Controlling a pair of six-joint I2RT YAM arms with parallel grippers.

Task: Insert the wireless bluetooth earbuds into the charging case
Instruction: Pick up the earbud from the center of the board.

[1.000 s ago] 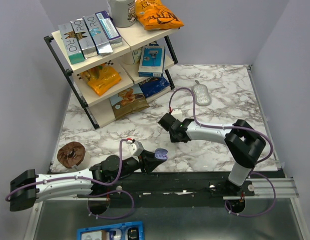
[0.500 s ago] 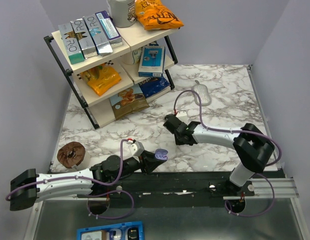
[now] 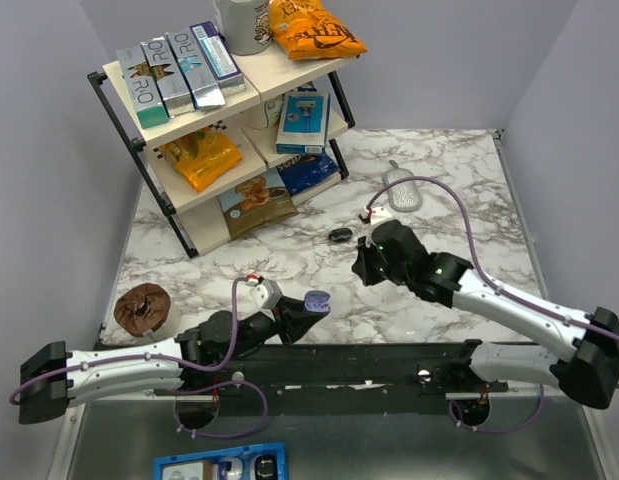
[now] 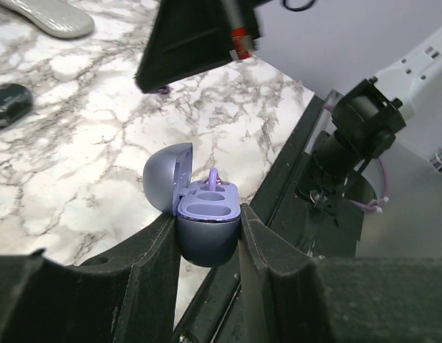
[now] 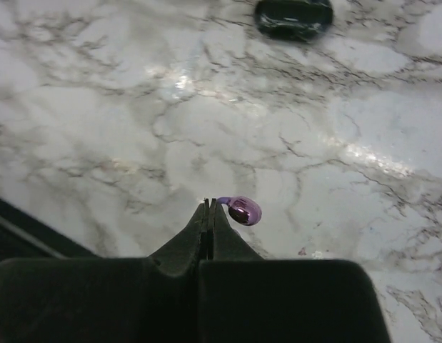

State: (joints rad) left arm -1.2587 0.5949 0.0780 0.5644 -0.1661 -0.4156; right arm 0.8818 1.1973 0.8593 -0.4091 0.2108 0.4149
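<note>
Gripping open charging case (image 4: 206, 246) in left end effector (image 4: 206, 224), right end effector (image 5: 208, 208) pinched shut on purple earbud (image 5: 244, 211)

Left arm reaches toward 2 o'clock, left gripper (image 3: 302, 311) clamping the charging case (image 4: 206, 246). Right arm stretches toward 10 o'clock, right gripper (image 5: 208, 207) closed

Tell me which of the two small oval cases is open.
The periwinkle charging case held in the left gripper, lid flipped back; the glossy black one lies shut on the marble table.
</note>
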